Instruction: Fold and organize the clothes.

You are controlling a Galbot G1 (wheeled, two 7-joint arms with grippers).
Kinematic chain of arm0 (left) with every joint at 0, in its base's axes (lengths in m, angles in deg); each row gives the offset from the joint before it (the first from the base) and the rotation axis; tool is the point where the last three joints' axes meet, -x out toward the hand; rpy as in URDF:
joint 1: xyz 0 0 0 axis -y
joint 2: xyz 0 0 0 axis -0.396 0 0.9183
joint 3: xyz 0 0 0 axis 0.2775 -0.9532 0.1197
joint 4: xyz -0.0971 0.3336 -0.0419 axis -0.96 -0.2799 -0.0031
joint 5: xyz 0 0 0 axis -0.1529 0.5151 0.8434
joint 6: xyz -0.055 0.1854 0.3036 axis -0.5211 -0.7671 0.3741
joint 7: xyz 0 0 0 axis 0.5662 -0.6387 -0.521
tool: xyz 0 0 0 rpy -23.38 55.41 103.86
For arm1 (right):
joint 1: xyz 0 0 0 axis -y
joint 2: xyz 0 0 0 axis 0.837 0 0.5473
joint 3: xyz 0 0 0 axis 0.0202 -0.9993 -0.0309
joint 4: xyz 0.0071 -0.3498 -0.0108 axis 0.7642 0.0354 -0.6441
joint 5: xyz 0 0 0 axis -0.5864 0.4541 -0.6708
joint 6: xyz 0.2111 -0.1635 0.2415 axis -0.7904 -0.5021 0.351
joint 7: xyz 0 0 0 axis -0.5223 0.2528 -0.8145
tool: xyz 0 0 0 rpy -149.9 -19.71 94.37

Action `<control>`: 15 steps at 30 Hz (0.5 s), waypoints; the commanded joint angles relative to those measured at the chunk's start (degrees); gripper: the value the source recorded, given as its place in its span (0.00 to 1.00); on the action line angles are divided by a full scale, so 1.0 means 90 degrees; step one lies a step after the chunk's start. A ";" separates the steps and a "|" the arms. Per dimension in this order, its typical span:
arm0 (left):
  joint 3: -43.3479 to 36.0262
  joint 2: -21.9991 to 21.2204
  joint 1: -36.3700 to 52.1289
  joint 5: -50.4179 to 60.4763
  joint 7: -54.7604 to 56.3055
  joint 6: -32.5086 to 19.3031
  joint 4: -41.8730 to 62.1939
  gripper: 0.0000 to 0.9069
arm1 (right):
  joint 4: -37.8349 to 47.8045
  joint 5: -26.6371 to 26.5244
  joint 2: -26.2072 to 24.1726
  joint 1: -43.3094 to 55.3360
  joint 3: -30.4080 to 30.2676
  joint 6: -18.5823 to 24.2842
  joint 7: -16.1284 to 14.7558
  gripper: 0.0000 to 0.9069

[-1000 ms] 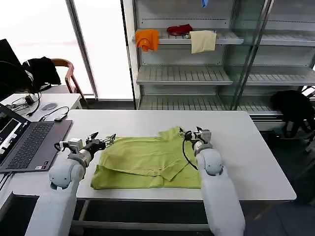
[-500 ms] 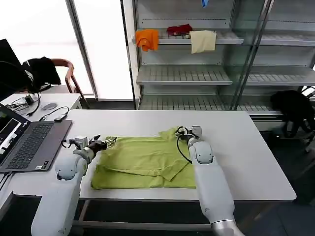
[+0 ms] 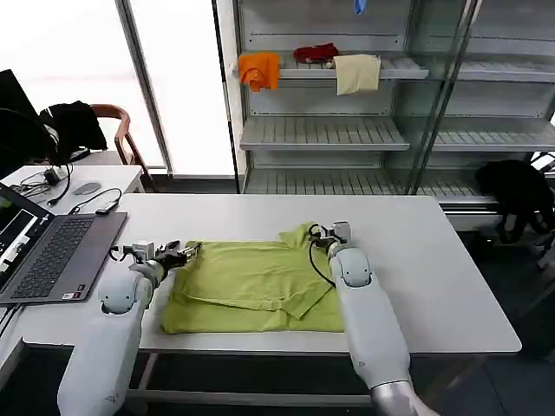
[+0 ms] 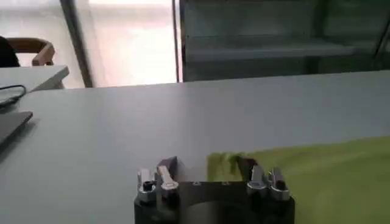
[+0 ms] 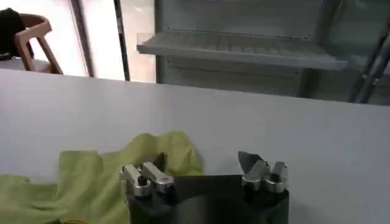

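head view: lime t-shirt [image 3: 260, 286], partly folded, lying flat at the near middle of the white table [image 3: 434, 277]. left gripper [image 3: 185, 252] spread open at the shirt's left far corner, gripping nothing. right gripper [image 3: 319, 234] spread open at the right far corner, gripping nothing. laptop [image 3: 43, 251] well left.

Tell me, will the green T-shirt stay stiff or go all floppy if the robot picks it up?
Probably floppy: the lime-green T-shirt lies flat on the white table with soft folds and a rumpled far corner. It looks thin, so likely light. Pushed, it would probably bunch up rather than slide whole.
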 commanded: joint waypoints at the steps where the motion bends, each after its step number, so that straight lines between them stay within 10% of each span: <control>1: -0.0020 -0.0006 0.0001 0.0078 -0.0041 0.0022 0.0091 0.29 | -0.0037 0.0075 0.0311 -0.0094 -0.0033 -0.0031 -0.0219 0.00; 5: -0.0024 -0.0010 -0.0056 0.0075 -0.0113 0.0022 -0.0057 0.01 | -0.0159 0.0058 0.0311 -0.0154 -0.0033 -0.0034 -0.0269 0.00; 15: -0.0046 0.0041 -0.0170 0.0116 -0.0338 0.0029 -0.0446 0.00 | -0.0538 -0.0371 0.0311 -0.0231 -0.0050 -0.0020 -0.0169 0.00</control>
